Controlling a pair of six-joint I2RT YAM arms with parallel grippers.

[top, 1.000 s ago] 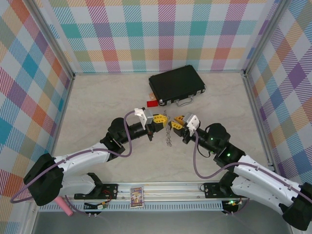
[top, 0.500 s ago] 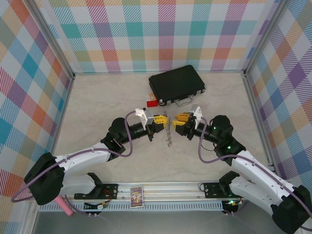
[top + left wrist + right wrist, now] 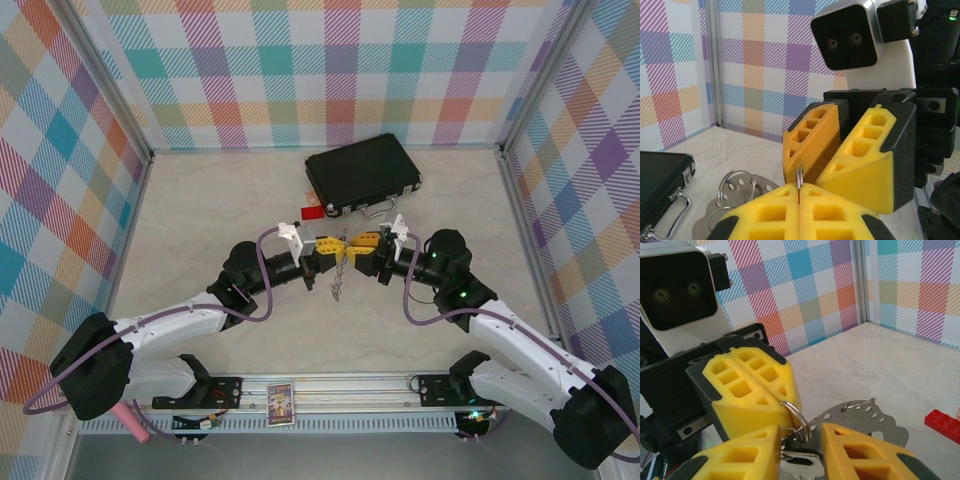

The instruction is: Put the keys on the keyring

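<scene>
Right gripper (image 3: 358, 247) has swung in since a second ago, so its tips now meet the left gripper (image 3: 333, 247) over mid-table, near the black case (image 3: 362, 174). Left pincer is clamped on the keyring (image 3: 796, 416) wire; right fingers sit apart with a silver key (image 3: 801, 466) between, and whether they grip it cannot be told. Threading step, by my judgement; next, the key's hole must be worked along the ring while left holds firm.

Black case (image 3: 362, 178) at far edge, red brick (image 3: 313, 212) beside it, left claw (image 3: 336, 247), right claw (image 3: 355, 248) tip-to-tip at centre, counter (image 3: 190, 235) sides open.
</scene>
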